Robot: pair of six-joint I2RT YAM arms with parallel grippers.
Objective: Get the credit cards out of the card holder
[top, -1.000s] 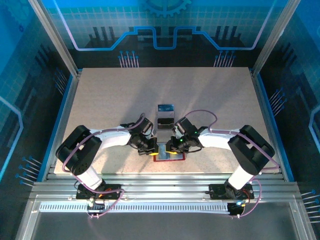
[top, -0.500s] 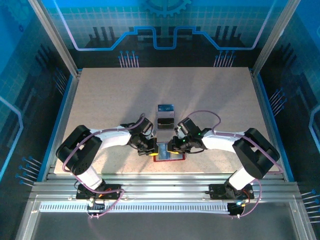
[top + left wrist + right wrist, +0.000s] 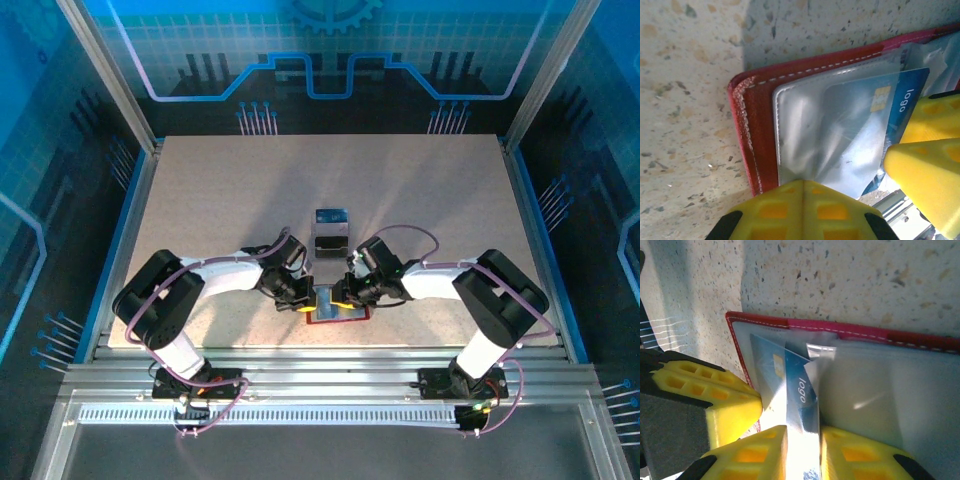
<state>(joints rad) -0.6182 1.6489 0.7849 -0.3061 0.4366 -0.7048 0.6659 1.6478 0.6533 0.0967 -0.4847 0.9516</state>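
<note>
To the left, the pale speckled table (image 3: 210, 200) lies bare out to its blue-trimmed side edge, with plenty of room to move. The left tool (image 3: 308, 300) reaches in from that side, its yellow fingers (image 3: 790, 210) clenched on the edge of the small red folding card holder (image 3: 752, 135). The left wrist view gives the white-stitched red border and the clear pale pocket (image 3: 805, 130) lying flat, detail too small to read from overhead. From above, the card holder lies open close to the table's near edge, between the two arms; just beyond it stands a small clear plastic box (image 3: 330, 232), apart from both tools. In its own wrist view, the right tool (image 3: 802, 437) is closing on a thin blue rectangular credit card (image 3: 801, 390) printed "logo", partly out of the pocket; further right the table is bare to its side rail.
</note>
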